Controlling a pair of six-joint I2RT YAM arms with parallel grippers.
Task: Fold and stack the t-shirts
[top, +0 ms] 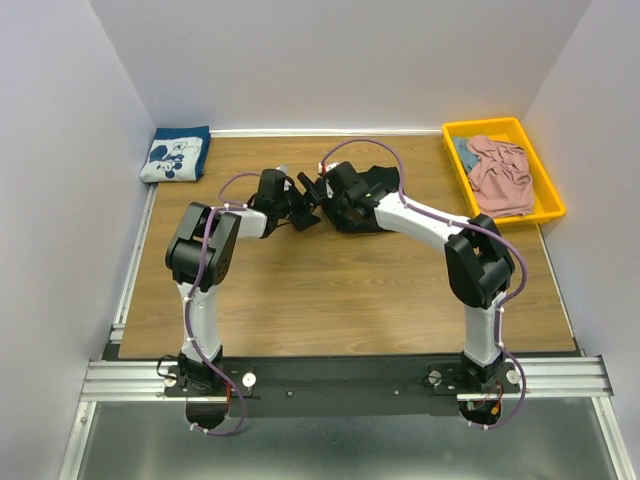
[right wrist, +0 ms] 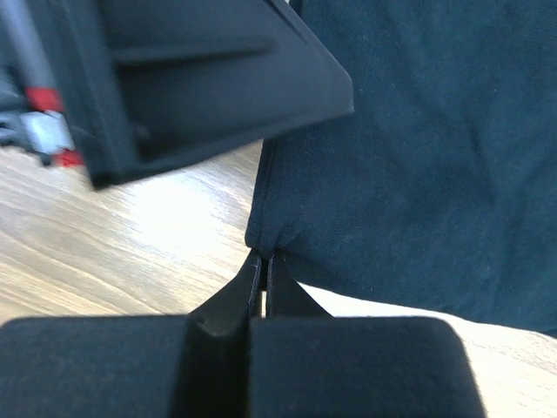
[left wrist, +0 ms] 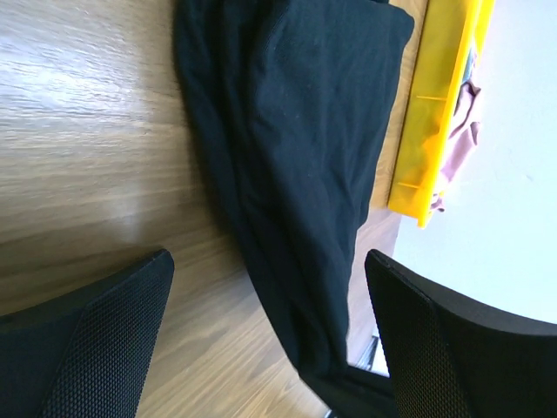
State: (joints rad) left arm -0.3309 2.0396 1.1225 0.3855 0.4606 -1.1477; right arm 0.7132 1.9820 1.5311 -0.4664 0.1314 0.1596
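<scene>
The right fingers (right wrist: 263, 266) are clenched tight on the edge of the black t-shirt (right wrist: 418, 157), and the cloth puckers to a small peak just where the tips meet. The left fingers (top: 306, 212) stand released and spread wide, with nothing between them. In the left wrist view their two mesh-faced pads (left wrist: 96, 340) frame a stretch of the same shirt, which lies below them on the desk (left wrist: 78, 131); I cannot tell whether they touch it. The two sets of fingers are close together in the middle of the desk's far half, the left ones just to the left of the right ones.

The black t-shirt lies gathered in long folds under and beside the right wrist, and its right end reaches near the yellow tray (top: 480, 127). That tray sits at the far right corner of the desk and holds the pink t-shirt (top: 500, 172), crumpled, with a bit of blue cloth (top: 462, 148) at its left side. At the far left corner, well apart from both arms, the navy t-shirt (top: 175, 157) lies folded into a neat rectangle, its white cartoon-mouse print facing up.
</scene>
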